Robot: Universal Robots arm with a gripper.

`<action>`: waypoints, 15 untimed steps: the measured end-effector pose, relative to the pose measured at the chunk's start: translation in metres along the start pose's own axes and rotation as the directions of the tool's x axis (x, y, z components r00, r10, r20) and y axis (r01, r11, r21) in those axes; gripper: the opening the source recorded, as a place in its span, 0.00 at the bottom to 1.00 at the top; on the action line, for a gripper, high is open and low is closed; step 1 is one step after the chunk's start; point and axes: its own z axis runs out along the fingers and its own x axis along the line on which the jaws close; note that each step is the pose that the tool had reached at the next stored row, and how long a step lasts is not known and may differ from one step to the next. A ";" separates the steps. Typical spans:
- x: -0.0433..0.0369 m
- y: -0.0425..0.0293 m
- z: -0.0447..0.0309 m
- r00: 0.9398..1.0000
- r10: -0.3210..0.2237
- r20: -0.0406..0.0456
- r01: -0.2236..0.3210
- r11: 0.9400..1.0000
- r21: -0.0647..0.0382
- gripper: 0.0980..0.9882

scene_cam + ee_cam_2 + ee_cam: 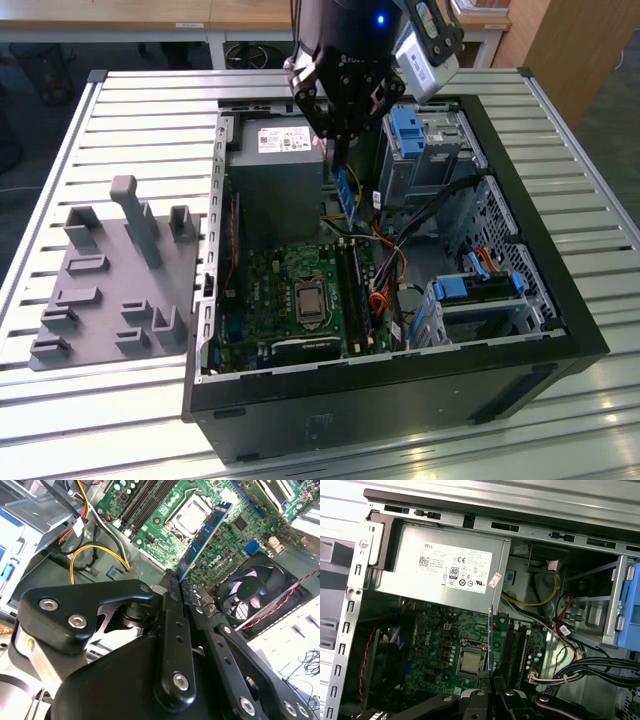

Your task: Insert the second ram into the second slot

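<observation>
Blue second ram (345, 195), pinched tight in my gripper (334, 148), hangs clear above the memory slots (358, 285): not seated yet, whole insertion left.

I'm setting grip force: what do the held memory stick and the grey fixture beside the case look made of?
The second ram, clamped in the gripper: rigid blue circuit board, slightly glossy, with small dark components on its face. The grey fixture: probably matte plastic, moulded or printed, judging by its uniform dull grey and blocky shapes; uncertain.
</observation>
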 end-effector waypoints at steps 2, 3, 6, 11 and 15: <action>-0.0006 -0.0001 0.0002 1.000 0.001 0.000 -0.001 1.000 0.000 0.04; -0.0008 -0.0001 0.0003 1.000 0.002 0.000 -0.002 1.000 0.000 0.04; -0.0015 -0.0003 0.0006 1.000 0.005 0.000 -0.005 1.000 0.000 0.04; -0.0020 -0.0004 0.0011 1.000 0.007 0.000 -0.007 1.000 0.000 0.04; -0.0021 -0.0004 0.0018 1.000 0.016 0.001 -0.016 1.000 0.000 0.04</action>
